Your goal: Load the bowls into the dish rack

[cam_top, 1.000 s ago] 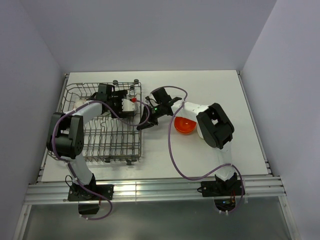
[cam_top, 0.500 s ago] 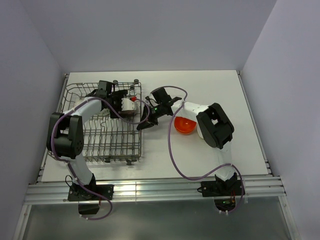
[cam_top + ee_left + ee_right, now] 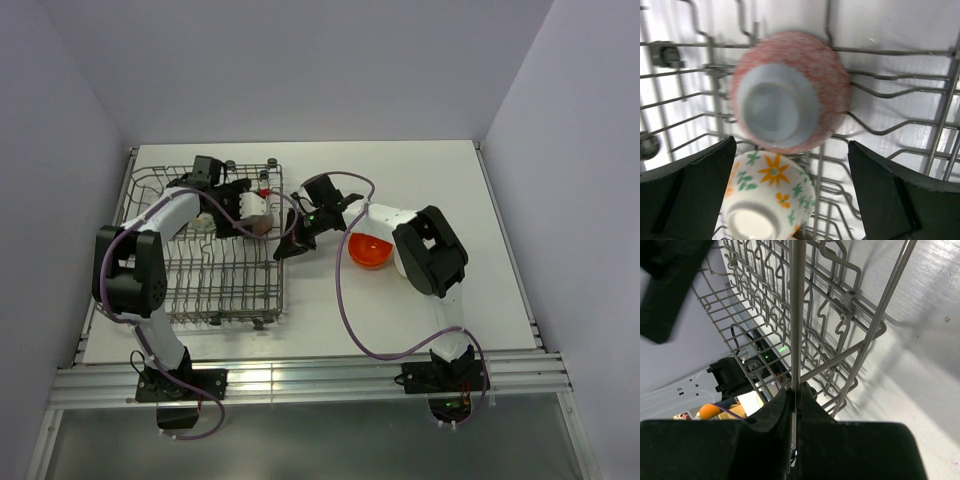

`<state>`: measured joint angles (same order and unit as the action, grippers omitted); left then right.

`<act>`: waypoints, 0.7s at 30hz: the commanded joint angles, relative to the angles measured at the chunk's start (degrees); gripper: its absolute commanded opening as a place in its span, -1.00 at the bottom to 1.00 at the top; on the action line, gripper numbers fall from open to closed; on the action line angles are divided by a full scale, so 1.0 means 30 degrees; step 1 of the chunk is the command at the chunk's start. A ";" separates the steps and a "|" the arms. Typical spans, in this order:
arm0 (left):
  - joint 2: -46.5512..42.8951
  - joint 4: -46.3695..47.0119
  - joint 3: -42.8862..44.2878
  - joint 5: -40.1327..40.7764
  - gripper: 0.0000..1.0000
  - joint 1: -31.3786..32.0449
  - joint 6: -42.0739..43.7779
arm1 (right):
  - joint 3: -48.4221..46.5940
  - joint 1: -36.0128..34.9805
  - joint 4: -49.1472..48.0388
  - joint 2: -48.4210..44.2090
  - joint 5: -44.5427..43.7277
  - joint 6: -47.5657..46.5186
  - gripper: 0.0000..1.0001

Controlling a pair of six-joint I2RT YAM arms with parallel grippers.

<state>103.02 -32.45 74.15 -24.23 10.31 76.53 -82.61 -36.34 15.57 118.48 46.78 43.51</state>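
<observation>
The dish rack (image 3: 200, 290), a grey wire basket, stands at the left of the table. In the left wrist view a pink-patterned bowl (image 3: 790, 92) lies bottom-up on the rack's wires (image 3: 900, 80), touching a white bowl with orange and green flowers (image 3: 770, 200). My left gripper (image 3: 791, 150) is open above them and holds nothing. In the top view it (image 3: 235, 195) is over the rack's far right corner, by the pink bowl (image 3: 258, 222). My right gripper (image 3: 795, 395) is shut on a wire of the rack's right side (image 3: 796, 315); it also shows in the top view (image 3: 290, 240). An orange bowl (image 3: 368, 250) sits on the table.
The orange bowl lies beside the right arm's white link (image 3: 395, 225), right of the rack. Purple cables (image 3: 345, 300) loop over the table by both arms. The near rows of tines (image 3: 215, 285) hold nothing.
My left gripper has moved only a little, and the pink bowl now lies uncovered in the rack. My right gripper has stayed shut on the rack's wire.
</observation>
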 commanded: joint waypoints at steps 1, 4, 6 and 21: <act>-0.1351 -0.0640 0.2084 -0.1616 0.99 -0.0475 -0.2243 | -0.0647 -0.0251 0.0522 0.0498 0.0197 -0.1757 -1.00; -0.1995 -0.0202 0.3024 -0.2728 0.99 -0.1148 -0.5200 | -0.0881 -0.0251 0.0814 0.0498 -0.0038 -0.1991 -0.96; -0.2724 0.0734 0.3173 -0.3171 0.99 -0.1821 -0.7720 | -0.0969 -0.0251 0.0932 0.0411 -0.0271 -0.2051 -0.73; -0.9728 0.4870 0.0569 -0.3467 0.99 -0.5895 -2.4275 | 0.0054 0.0276 0.1752 -0.1665 -0.2498 -0.2519 0.64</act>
<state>78.56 -19.55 77.73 -33.26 -6.55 16.58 -83.33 -36.34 19.44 118.19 41.50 37.56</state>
